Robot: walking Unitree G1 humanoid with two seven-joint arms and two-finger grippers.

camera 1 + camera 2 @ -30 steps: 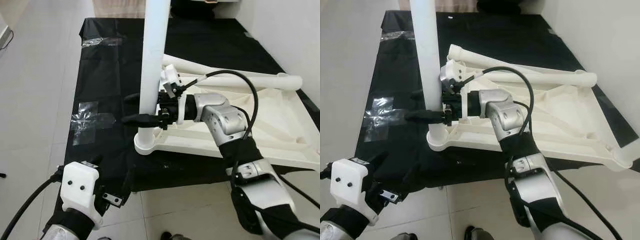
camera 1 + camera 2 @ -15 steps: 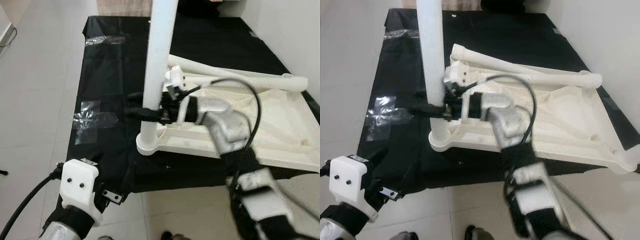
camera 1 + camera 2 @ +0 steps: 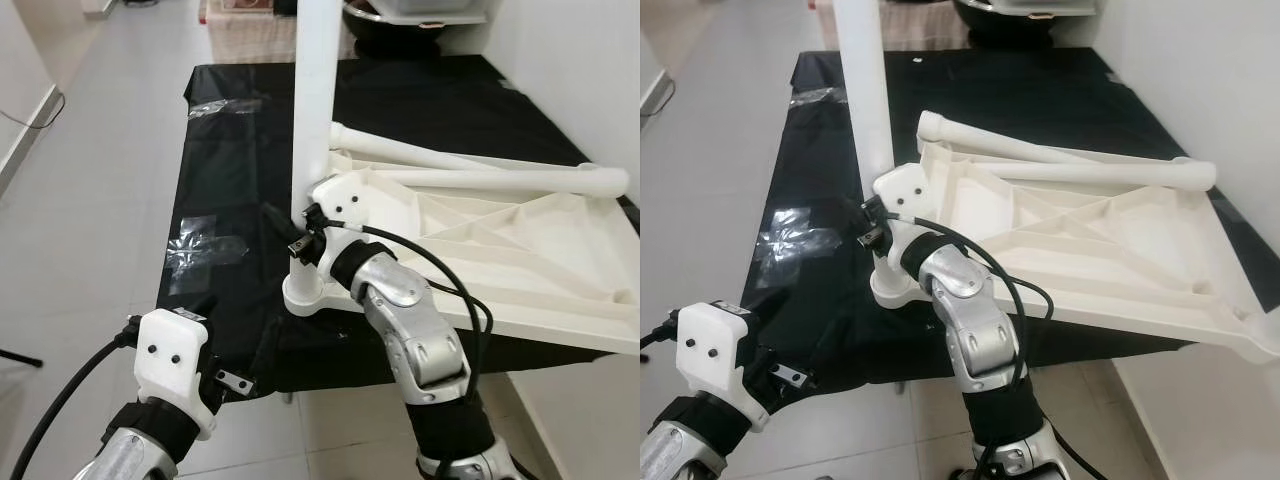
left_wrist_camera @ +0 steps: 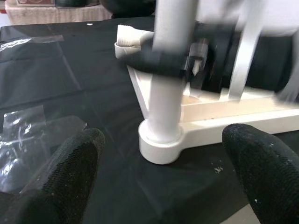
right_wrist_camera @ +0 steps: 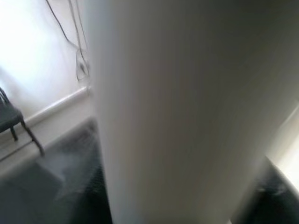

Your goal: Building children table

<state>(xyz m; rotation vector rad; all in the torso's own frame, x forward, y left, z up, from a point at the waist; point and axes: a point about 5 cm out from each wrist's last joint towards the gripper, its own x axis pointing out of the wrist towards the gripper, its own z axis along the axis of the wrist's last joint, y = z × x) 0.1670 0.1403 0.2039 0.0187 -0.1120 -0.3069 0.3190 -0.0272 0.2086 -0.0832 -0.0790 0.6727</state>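
Left eye view: right gripper (image 3: 290, 228) clasps smooth white cylindrical leg (image 3: 316, 110) (upright).

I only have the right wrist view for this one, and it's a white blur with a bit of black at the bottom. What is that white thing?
Observer: A table leg, standing upright in a corner socket of an upside-down white tabletop.
Operator: Where is the right gripper on it?
Observer: The right gripper is at the leg low down, just above the socket.
Operator: And the other arm?
Observer: The left gripper hangs at the near edge of the black-covered table, jaws open, holding nothing, facing the socket.
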